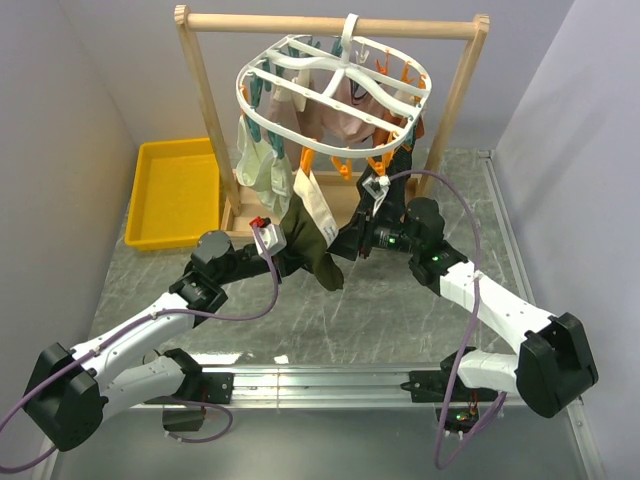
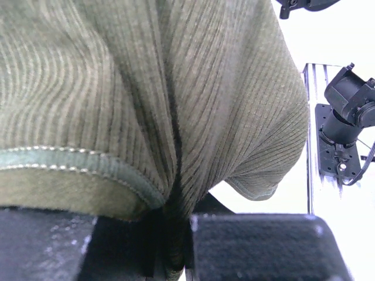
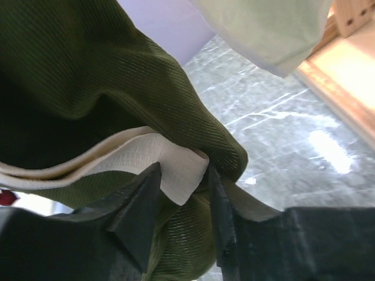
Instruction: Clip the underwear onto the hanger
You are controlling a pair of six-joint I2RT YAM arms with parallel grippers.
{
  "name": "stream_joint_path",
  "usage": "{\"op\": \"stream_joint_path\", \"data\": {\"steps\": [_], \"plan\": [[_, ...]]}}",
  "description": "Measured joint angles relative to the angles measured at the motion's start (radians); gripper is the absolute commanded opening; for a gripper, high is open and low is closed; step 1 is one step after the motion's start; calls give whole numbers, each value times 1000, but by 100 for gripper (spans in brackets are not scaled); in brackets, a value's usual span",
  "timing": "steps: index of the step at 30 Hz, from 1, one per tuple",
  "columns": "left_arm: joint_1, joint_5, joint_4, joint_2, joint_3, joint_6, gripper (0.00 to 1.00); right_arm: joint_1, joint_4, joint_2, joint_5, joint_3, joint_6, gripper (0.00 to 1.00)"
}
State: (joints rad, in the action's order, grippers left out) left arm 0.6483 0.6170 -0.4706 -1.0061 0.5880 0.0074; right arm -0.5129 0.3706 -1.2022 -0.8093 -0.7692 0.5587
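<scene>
Far left there's one yellow tray (image 1: 175, 190) sitting on the tabletop (image 1: 400, 320), right beside the wooden frame's left foot. Next over, the left gripper (image 1: 285, 243) is clamped on the underwear (image 1: 312, 252). In its wrist view the ribbed olive fabric is squeezed right between the pads (image 2: 246, 246).

The underwear hangs in the air between the two grippers, off the tabletop and just under the front rim of the hanger (image 1: 347, 68), with its pale waistband (image 3: 170, 161) turned up.

There's one hanger, hooked on the one wooden rail frame (image 1: 330, 22), and it's crowded. I count at least four other garments dangling: a pale green one (image 1: 262, 165), a pinkish-beige one (image 1: 335, 115), a rust-brown one and a dark one (image 1: 405, 135). The orange clips (image 1: 340, 165) and teal clips (image 1: 252, 100) are too many to count.

The right gripper (image 1: 340, 242) is closing on the underwear at the waistband, with its fingers (image 3: 140, 205) on either side.
</scene>
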Motion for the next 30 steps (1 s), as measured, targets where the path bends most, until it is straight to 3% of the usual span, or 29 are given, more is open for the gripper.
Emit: {"op": "stream_joint_path", "data": {"steps": [2,5,9,19,23,25,30], "plan": [[0,0,-1,0,2,0,16,0,21,-11,-14,0,30,36],[0,-1,0,0,2,0,16,0,49,-21,-34,0,63,16],[0,-6,8,-2,6,0,15,0,63,-22,-50,0,81,0],[-4,-78,97,-10,47,-21,18,38,-94,174,-34,1,14,0],[-7,-123,152,-10,64,-52,34,47,-176,283,1,2,-30,0],[-10,-139,176,-8,68,-65,48,47,-232,347,25,3,-61,0],[-10,-146,264,31,68,-82,50,47,-328,450,90,11,-127,0]]}}
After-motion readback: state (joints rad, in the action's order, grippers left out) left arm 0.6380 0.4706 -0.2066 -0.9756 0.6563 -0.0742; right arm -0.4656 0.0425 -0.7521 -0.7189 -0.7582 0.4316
